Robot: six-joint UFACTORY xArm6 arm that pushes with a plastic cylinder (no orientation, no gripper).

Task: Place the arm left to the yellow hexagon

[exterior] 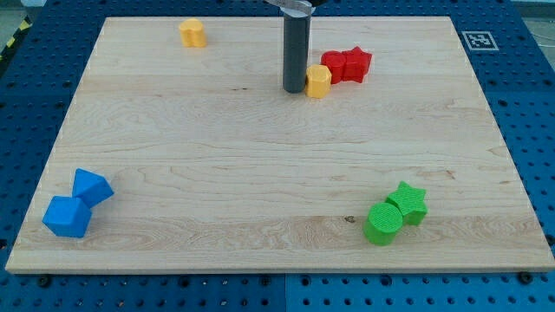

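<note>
My tip (pixel 294 89) rests on the wooden board (pixel 260 173) just to the left of a yellow hexagon block (pixel 319 81), almost touching it. The dark rod rises from the tip to the view's top. A second yellow block (pixel 192 33), its shape unclear, lies near the top edge, far to the upper left of my tip.
Two red blocks (pixel 347 65) sit touching each other just right of the yellow hexagon. Two blue blocks (pixel 78 202) lie at the bottom left. A green cylinder (pixel 383 223) and a green star (pixel 408 201) lie at the bottom right. A marker tag (pixel 478 40) is beside the board's top right corner.
</note>
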